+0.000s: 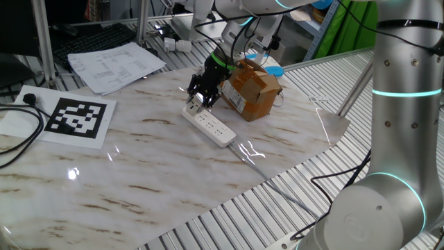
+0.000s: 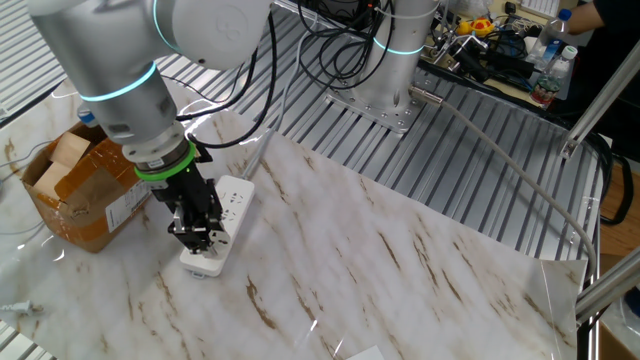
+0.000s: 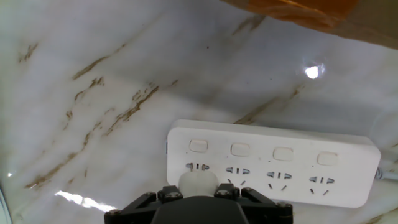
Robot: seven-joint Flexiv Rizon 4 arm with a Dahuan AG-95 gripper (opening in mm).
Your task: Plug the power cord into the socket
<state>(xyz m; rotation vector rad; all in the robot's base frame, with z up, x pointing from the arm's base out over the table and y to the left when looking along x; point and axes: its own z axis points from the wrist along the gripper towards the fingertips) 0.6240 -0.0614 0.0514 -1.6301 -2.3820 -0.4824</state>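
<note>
The socket is a long white power strip (image 3: 298,155) with a row of outlets, lying flat on the marble table (image 1: 152,167). My gripper (image 3: 198,190) is shut on the power cord, a small roundish white plug piece (image 3: 198,181), which sits directly over the strip's leftmost outlet in the hand view. In one fixed view the gripper (image 1: 200,99) hovers at the far end of the strip (image 1: 215,128). In the other fixed view the gripper (image 2: 200,236) points down onto the near end of the strip (image 2: 232,200). Whether the plug touches the outlet is hidden.
A brown cardboard box (image 1: 253,87) stands right behind the strip, also seen at the left in the other fixed view (image 2: 80,185). Papers (image 1: 114,66), a marker sheet (image 1: 78,119) and a black cable (image 1: 17,142) lie at the left. Metal slats (image 2: 420,170) border the table.
</note>
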